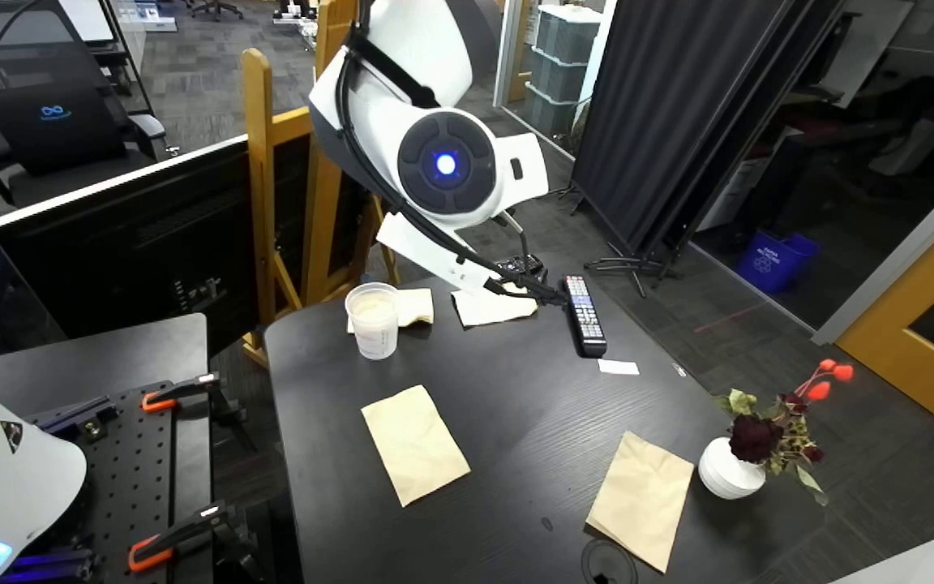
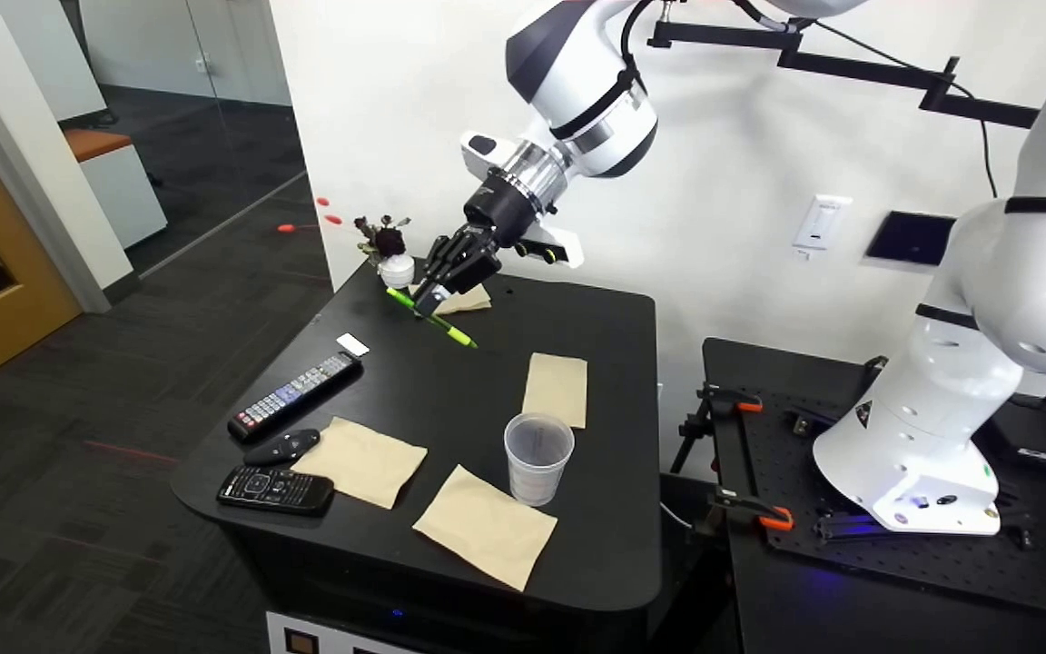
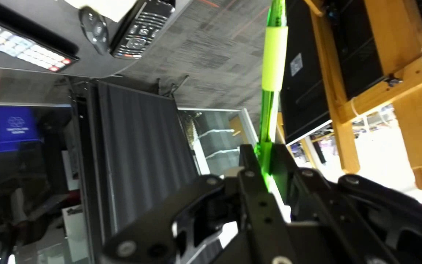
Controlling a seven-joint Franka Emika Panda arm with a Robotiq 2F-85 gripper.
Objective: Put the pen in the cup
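The pen is slim and yellow-green. In the wrist view the pen (image 3: 274, 58) runs up from between the fingertips of my gripper (image 3: 264, 156), which is shut on it. In an exterior view my gripper (image 2: 430, 300) holds the pen (image 2: 461, 337) slantwise in the air, an end showing on each side of the fingers. The cup is white, translucent and upright on the dark table, in both exterior views: the cup (image 1: 374, 324), and the cup (image 2: 537, 459). My gripper is well apart from the cup, which is out of the wrist view. The arm hides the pen in an exterior view.
Beige paper notes (image 2: 487, 527) lie on the table (image 2: 478, 400), two of them near the cup. A long black remote (image 2: 296, 395), smaller remotes (image 2: 276, 490) and a white card (image 2: 352, 344) lie along an edge. A white vase with red flowers (image 1: 730, 469) stands by another note.
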